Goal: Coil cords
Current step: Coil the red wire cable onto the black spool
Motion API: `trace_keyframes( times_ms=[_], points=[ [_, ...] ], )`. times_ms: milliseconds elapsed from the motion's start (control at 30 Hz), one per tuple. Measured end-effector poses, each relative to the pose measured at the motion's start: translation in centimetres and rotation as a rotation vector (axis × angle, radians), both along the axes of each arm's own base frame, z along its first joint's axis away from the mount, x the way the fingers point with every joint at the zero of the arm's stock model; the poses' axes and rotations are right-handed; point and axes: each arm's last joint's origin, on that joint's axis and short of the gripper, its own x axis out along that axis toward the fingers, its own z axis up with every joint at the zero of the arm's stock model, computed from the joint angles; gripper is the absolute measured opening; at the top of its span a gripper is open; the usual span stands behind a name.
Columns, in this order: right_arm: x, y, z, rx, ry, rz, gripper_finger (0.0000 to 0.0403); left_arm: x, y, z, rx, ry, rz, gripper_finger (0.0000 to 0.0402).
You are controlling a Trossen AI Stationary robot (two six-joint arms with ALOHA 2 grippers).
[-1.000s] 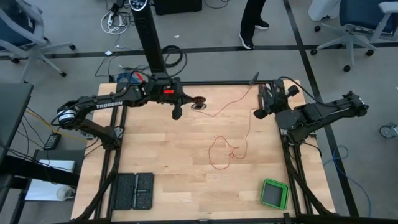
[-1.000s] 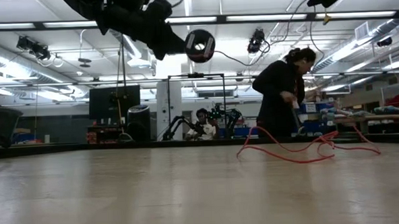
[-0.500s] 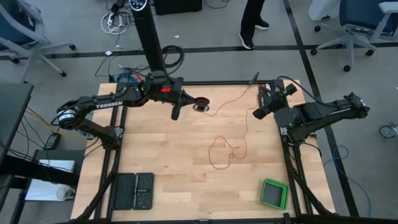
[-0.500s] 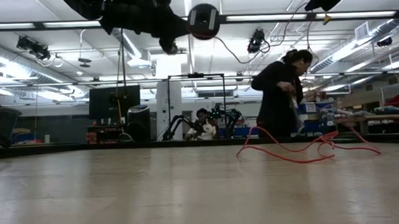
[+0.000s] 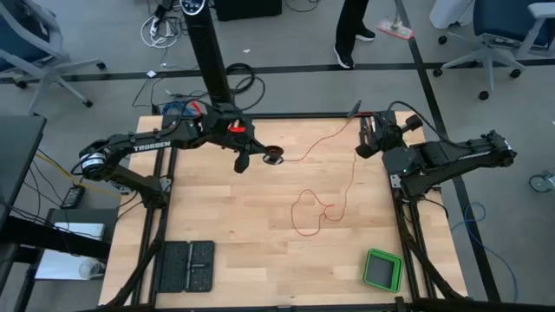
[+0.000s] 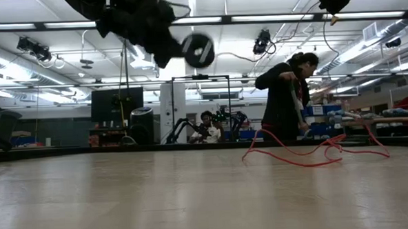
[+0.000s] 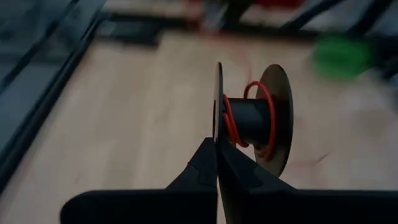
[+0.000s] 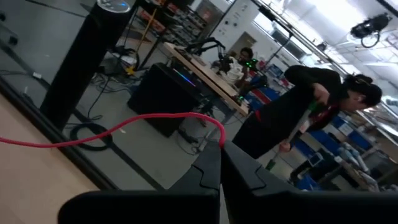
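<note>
The thin red cord [image 5: 328,206] lies in loose loops on the wooden table, and one strand runs up to a black spool [image 5: 273,158]. A few red turns sit on the spool's core [image 7: 252,121]. My left gripper [image 5: 244,161] is shut on the spool above the table's far left part; in the low view the spool [image 6: 198,50] hangs high off the table. My right gripper [image 5: 362,149], near the far right edge, is shut on the cord [image 8: 124,124]. The cord's end piece does not show. My left gripper pinches the rim of the spool's nearer flange [image 7: 217,102] between its two fingers. They come from the table's left, slanting down. The spool is lifted clear of the table and tilted. My right gripper pinches the cord [image 8: 214,127] at its fingertips, about level, coming from the table's right. From the fingers the cord curves away, slack and clear of the table.
A green box [image 5: 382,269] stands at the near right corner and two black trays [image 5: 187,266] at the near left. A black post [image 5: 208,48] rises behind the far edge. A person [image 6: 286,97] moves about beyond the table.
My left gripper has tipped its wrist up and then down again. The spool rose with it and has swung back down, ending a little nearer the table's near edge. The loops on the table have stayed where they were.
</note>
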Motion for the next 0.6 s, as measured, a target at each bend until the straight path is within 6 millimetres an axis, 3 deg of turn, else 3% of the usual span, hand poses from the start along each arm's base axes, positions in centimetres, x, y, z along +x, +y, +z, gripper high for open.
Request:
trace_keyframes(
  times_ms=[200,300,433,600],
  points=[
    [-0.3,-0.1,0.6,0.031,-0.105,0.011,0.0001,-1.3,0.5,-1.7,0.188,0.289,0.229,0.0003],
    [-0.3,0.0,1.1,0.088,-0.169,0.096,0.0001,-1.8,0.8,-1.9,0.286,0.377,0.357,0.0004],
    [0.3,0.3,1.9,0.201,-0.268,0.328,0.0001,-1.9,1.3,-1.7,0.359,0.400,0.502,0.0004],
    [1.7,1.5,3.1,0.312,-0.334,0.810,0.0002,-1.3,1.9,-0.5,0.339,0.234,0.724,0.0004]
  ],
)
